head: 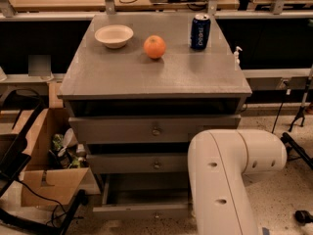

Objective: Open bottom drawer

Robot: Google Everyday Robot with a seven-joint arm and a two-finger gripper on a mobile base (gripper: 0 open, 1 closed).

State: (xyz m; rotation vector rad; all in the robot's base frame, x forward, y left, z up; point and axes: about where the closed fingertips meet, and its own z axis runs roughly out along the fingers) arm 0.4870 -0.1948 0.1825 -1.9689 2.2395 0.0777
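The grey cabinet [156,77] has three drawers with small round knobs. The bottom drawer [139,211] shows as a slim grey front at the lower edge of the view. It stands pulled out from the cabinet, with its inside open to view behind the front. The middle drawer [132,163] and the top drawer [122,129] also sit a little forward. My white arm [230,170] fills the lower right, in front of the cabinet's right side. My gripper is out of view, hidden behind the arm.
On the cabinet top stand a white bowl [113,35], an orange [154,46] and a blue can [200,32]. An open cardboard box [46,180] with clutter and black cables sits on the floor at the left. A black stand [298,148] is at the right.
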